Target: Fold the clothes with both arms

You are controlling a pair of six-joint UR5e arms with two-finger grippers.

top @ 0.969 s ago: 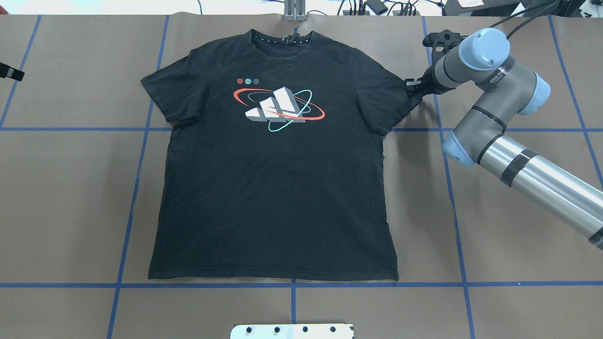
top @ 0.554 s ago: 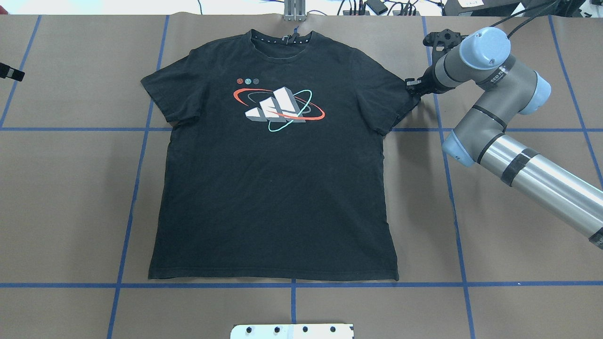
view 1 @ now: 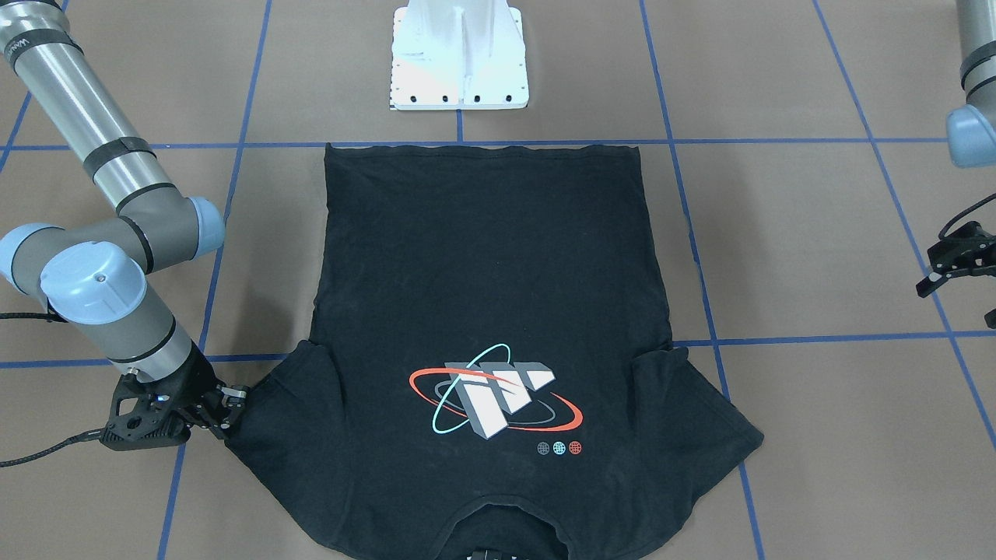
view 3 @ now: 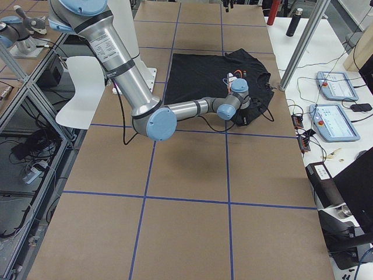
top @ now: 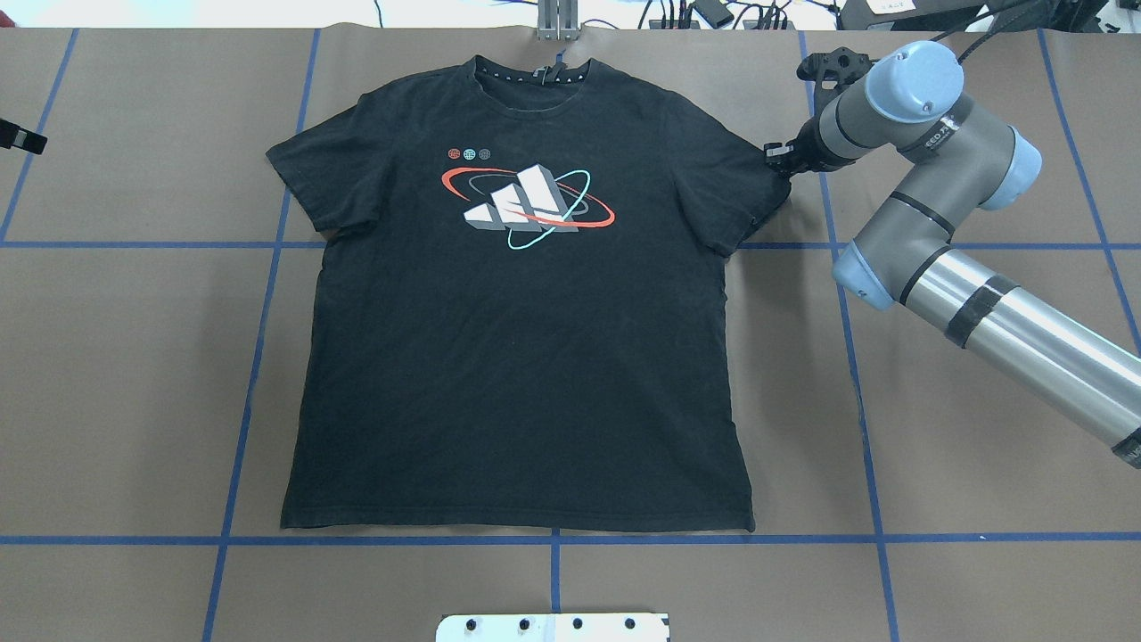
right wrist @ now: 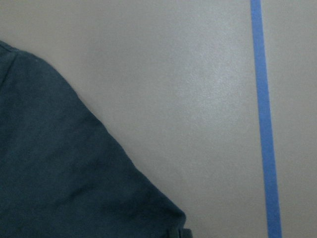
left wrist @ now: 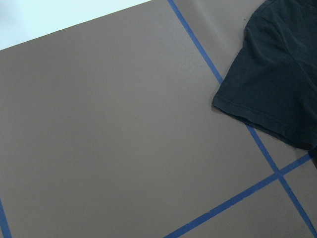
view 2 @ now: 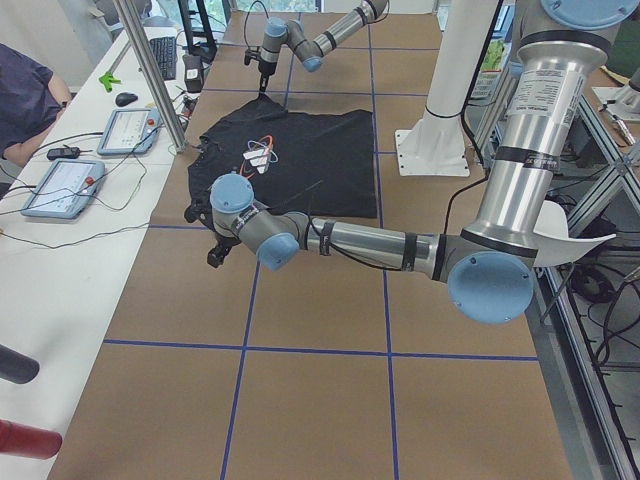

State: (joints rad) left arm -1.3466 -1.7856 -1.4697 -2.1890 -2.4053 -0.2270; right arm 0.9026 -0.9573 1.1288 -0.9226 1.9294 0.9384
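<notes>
The black T-shirt lies flat and face up on the brown table, collar at the far edge; its grey-white, red and teal print shows. My right gripper sits at the tip of the shirt's right sleeve and looks shut on the sleeve hem; in the front-facing view it touches the sleeve edge. The right wrist view shows the sleeve cloth filling the lower left. My left gripper hovers open well off the other sleeve, holding nothing.
The white pedestal base stands at the robot's side of the table, just past the shirt's hem. Blue tape lines grid the table. Beyond the far edge are a metal post, tablets and a seated person's arm.
My right arm has shifted slightly toward the far edge and inward, and the right sleeve's tip has drawn in with it. The left gripper has stayed put.
</notes>
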